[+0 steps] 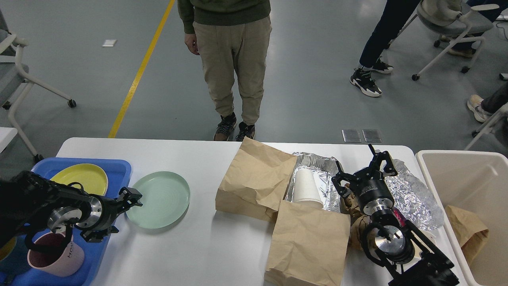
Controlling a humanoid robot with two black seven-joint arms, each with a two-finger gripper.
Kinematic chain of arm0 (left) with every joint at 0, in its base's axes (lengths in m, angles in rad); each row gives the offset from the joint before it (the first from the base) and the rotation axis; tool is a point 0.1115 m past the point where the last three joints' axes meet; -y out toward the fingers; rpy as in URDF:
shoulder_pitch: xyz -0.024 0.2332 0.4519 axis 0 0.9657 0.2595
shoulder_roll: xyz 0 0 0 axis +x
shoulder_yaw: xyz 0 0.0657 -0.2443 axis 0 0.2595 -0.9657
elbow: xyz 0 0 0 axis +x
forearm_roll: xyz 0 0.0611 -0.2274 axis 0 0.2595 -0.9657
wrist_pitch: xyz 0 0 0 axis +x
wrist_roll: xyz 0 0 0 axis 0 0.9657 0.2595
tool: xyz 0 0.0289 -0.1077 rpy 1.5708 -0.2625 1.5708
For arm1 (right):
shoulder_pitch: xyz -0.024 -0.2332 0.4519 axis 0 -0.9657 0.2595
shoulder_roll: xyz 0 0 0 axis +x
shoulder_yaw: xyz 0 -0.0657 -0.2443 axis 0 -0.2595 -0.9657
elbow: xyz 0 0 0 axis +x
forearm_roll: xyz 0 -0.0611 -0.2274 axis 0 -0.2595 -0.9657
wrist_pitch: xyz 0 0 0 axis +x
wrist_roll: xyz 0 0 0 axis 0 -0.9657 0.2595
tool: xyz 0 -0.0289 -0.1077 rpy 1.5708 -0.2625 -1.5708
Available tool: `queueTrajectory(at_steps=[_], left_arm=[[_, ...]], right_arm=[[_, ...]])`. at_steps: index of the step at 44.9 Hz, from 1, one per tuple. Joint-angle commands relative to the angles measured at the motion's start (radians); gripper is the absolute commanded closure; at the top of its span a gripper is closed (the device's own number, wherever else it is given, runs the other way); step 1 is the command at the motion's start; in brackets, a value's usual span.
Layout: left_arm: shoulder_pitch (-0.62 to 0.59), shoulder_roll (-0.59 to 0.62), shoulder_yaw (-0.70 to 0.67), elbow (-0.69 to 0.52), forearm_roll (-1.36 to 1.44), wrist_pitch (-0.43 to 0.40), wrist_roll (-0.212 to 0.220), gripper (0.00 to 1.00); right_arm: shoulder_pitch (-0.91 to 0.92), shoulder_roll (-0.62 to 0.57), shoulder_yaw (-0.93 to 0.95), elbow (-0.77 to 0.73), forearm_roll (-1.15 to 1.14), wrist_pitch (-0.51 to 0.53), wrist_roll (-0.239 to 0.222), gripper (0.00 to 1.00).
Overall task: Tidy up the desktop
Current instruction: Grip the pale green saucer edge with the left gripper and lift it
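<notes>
The white desktop (190,254) holds a pale green plate (158,198) at the left. Two brown paper bags (258,178) (309,242) lie in the middle. A foil tray (321,167) holds a white paper cup (307,186). My left gripper (119,216) is open and empty, low over the blue tray's right edge, just left of the green plate. My right gripper (363,169) is open and empty above crumpled brown paper (357,228) and crumpled foil (412,194).
A blue tray (115,169) at the left holds a yellow plate (81,178) and a pink mug (55,258). A beige bin (448,159) at the right holds a brown bag (464,230). A person (230,59) stands at the table's far edge.
</notes>
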Motion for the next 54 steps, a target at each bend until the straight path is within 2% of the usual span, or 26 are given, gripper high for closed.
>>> queueTrajectory(at_steps=[1,14,26,30,33,38,54], left_arm=[[0.039,0.012,-0.059,0.026,0.001,0.0,0.004,0.07],[0.114,0.013,-0.141,0.091,0.053,-0.006,0.004,0.12],[0.145,0.016,-0.171,0.101,0.059,-0.015,0.004,0.36],[0.156,0.016,-0.178,0.108,0.059,-0.015,0.004,0.39],[0.162,0.016,-0.182,0.115,0.059,-0.017,0.004,0.48],[0.165,0.016,-0.193,0.121,0.059,-0.018,0.004,0.56],[0.173,0.016,-0.193,0.124,0.059,-0.018,0.002,0.75]], right_arm=[[0.0,0.0,0.0,0.0,0.0,0.0,0.0,0.0],[0.0,0.0,0.0,0.0,0.0,0.0,0.0,0.0],[0.0,0.0,0.0,0.0,0.0,0.0,0.0,0.0],[0.0,0.0,0.0,0.0,0.0,0.0,0.0,0.0],[0.0,0.0,0.0,0.0,-0.001,0.0,0.0,0.0],[0.0,0.0,0.0,0.0,0.0,0.0,0.0,0.0],[0.0,0.0,0.0,0.0,0.0,0.0,0.0,0.0]])
